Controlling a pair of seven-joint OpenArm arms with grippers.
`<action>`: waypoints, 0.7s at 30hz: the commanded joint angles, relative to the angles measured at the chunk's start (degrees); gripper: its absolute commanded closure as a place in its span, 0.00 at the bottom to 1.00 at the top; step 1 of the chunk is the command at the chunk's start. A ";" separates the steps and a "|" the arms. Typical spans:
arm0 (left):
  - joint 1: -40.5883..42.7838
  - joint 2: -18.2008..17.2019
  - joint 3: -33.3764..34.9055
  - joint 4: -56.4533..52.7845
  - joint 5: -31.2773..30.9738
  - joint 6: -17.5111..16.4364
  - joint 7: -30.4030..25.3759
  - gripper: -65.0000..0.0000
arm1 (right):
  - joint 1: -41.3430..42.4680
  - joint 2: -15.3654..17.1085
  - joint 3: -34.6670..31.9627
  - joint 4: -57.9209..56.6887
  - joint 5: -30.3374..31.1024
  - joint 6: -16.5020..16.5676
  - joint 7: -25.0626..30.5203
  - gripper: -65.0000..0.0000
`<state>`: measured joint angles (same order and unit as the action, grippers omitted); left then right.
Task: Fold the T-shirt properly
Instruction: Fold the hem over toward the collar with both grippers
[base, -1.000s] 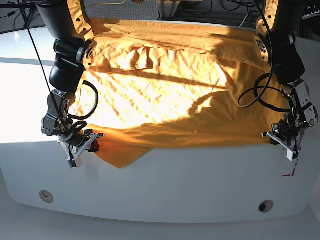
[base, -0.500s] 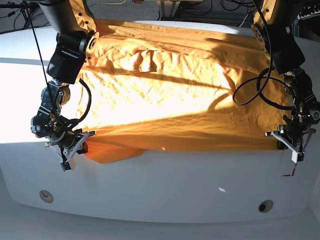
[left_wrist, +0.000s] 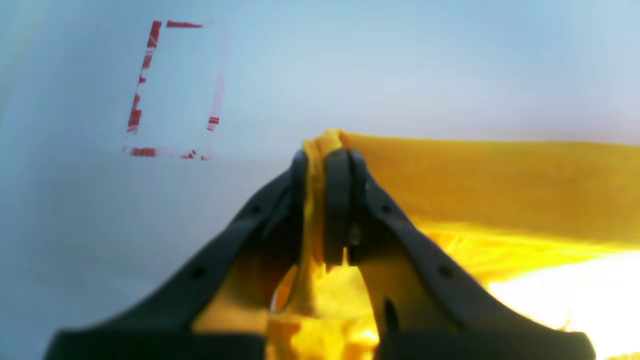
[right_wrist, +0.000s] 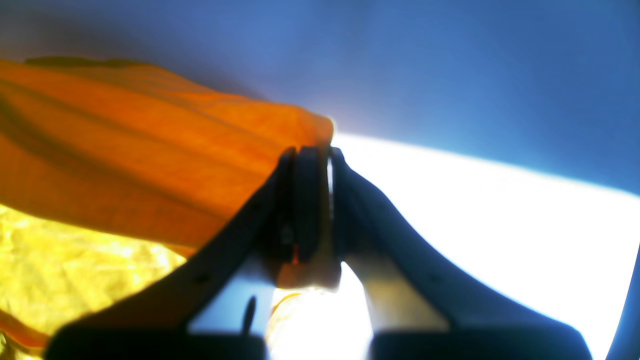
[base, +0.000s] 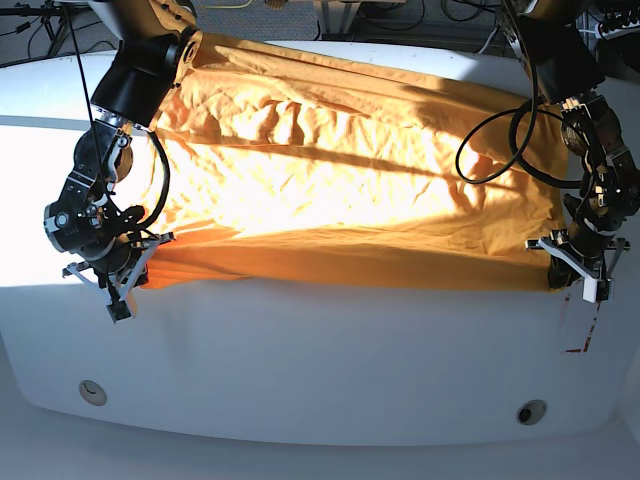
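The orange-yellow T-shirt (base: 350, 180) lies spread across the white table (base: 320, 360), its near edge pulled into a straight line between both grippers. At the right of the base view, my left gripper (base: 562, 262) is shut on that edge's right corner; in the left wrist view the cloth (left_wrist: 475, 180) bunches between the closed fingers of the gripper (left_wrist: 320, 157). At the left of the base view, my right gripper (base: 135, 272) is shut on the left corner. The right wrist view shows the gripper (right_wrist: 312, 152) pinching the orange fabric (right_wrist: 150, 160). No print or neck tag shows.
A red tape outline (base: 580, 335) marks the table just below the left gripper, also visible in the left wrist view as the tape outline (left_wrist: 170, 90). Two round fittings (base: 92, 392) (base: 531, 411) sit near the table's front edge. Black cables (base: 490, 150) loop off both arms over the shirt.
Both grippers have moved apart and slightly back, still holding the shirt. The sagging near-left corner has been pulled up, and the near edge is now taut and straight.
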<state>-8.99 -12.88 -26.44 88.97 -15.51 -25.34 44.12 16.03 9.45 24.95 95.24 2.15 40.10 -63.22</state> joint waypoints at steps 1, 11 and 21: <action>1.65 -0.96 -0.25 2.50 -0.98 0.33 -1.17 1.00 | -2.27 0.88 0.33 6.69 -0.35 -0.10 -2.58 0.94; 8.07 -3.16 -0.33 2.86 -2.29 0.33 -1.17 1.00 | -12.47 -2.55 0.59 18.47 -0.53 -0.10 -7.50 0.94; 13.79 -5.80 -0.42 6.28 -4.14 0.33 -1.17 1.00 | -20.56 -5.63 0.50 20.32 -0.53 -0.10 -9.17 0.94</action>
<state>4.75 -16.93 -26.46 93.32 -19.40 -25.52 44.12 -3.11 4.14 25.39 114.24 2.00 40.07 -72.71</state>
